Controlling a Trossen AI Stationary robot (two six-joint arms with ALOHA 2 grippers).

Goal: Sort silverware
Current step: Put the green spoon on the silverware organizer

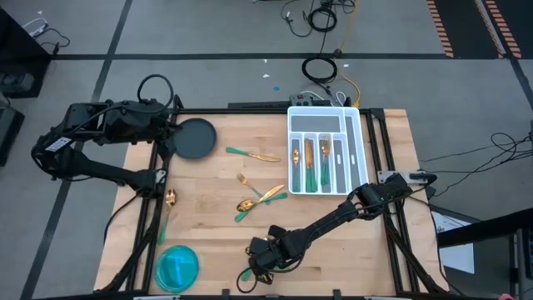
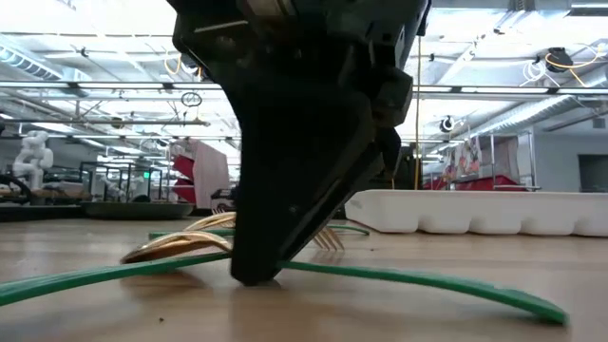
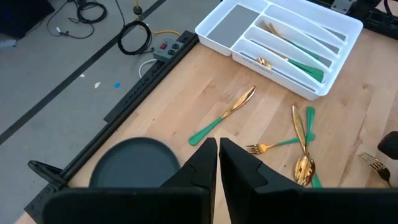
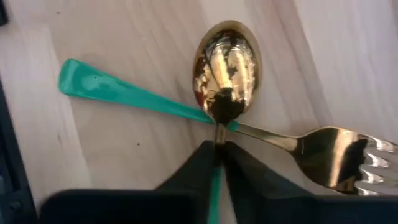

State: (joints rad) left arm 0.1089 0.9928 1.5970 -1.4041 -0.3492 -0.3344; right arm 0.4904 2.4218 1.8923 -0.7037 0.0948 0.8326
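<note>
The right tool (image 4: 219, 149) is clamped on a spoon (image 4: 225, 74) lying across a fork (image 4: 186, 112) on the table (image 1: 216, 250). The left tool (image 3: 217, 152), fingers together, hovers over the dark plate (image 3: 134, 163).

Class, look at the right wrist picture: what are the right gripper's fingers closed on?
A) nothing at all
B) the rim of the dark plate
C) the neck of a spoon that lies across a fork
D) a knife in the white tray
C: the right gripper pinches the spoon just below its bowl, where it crosses the fork.
</note>
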